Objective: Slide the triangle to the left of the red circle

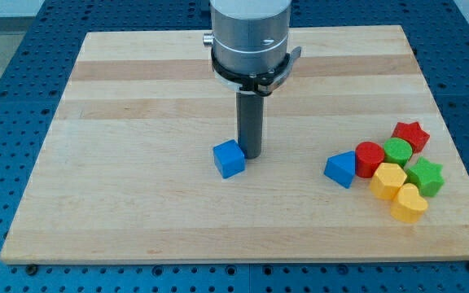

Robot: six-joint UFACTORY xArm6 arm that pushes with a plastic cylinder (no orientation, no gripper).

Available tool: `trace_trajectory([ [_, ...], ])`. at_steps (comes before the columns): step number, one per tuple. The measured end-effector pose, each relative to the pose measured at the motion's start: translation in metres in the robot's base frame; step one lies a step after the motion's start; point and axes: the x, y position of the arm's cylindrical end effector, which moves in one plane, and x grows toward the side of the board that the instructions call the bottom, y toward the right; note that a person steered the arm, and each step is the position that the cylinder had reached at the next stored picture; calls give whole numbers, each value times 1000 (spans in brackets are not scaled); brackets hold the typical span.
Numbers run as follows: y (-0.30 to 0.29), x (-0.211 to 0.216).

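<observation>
The blue triangle (341, 169) lies at the view's right, touching the left side of the red circle (370, 158). My tip (252, 155) rests on the board near the middle, just right of and touching or nearly touching a blue cube (229, 159). The tip is well to the left of the triangle, about a hand's width away.
A cluster sits right of the red circle: a green circle (397, 151), a red star (410, 134), a green star (425, 176), a yellow hexagon (388, 180) and a yellow heart (409, 203). The wooden board (137, 98) ends close beyond them at the right edge.
</observation>
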Motion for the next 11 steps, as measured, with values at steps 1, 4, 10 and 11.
trace_trajectory([
  [1, 24, 13],
  [4, 110, 141],
  [10, 32, -3],
  [11, -22, -30],
])
